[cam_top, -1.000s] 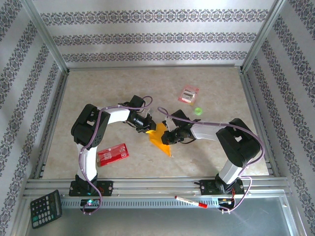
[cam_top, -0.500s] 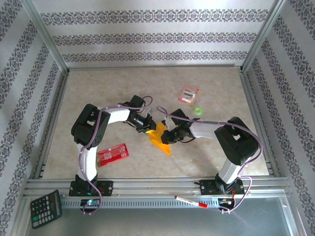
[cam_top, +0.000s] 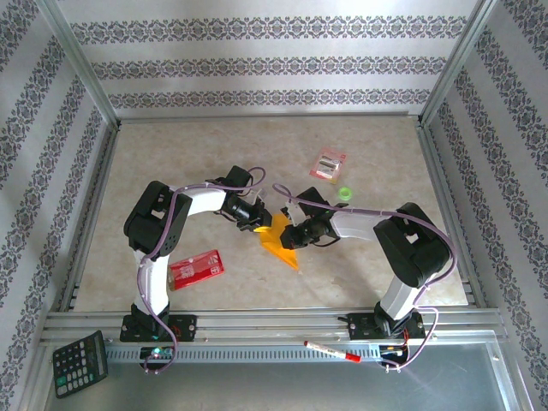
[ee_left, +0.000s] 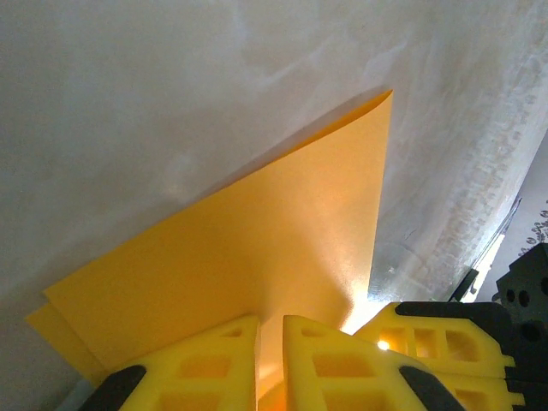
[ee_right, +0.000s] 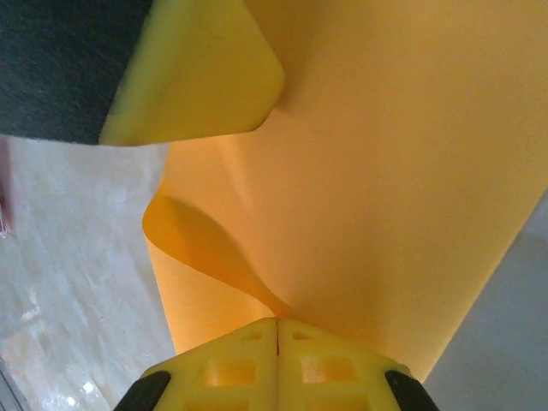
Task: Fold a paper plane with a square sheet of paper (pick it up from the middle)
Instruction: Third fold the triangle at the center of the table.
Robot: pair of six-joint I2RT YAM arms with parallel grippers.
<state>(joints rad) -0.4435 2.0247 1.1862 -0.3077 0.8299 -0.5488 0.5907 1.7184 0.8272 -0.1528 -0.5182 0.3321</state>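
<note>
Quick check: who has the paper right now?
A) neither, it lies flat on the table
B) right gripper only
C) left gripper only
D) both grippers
B: in its wrist view the left gripper is slightly open at the edge of the paper, and the right gripper is shut on the sheet in its own view.

Open tabletop at far side, red packet near-left, pink packet far-right

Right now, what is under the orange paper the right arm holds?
Bare marbled tabletop shows all around the orange paper. The patch directly beneath the paper is covered and cannot be seen.
</note>
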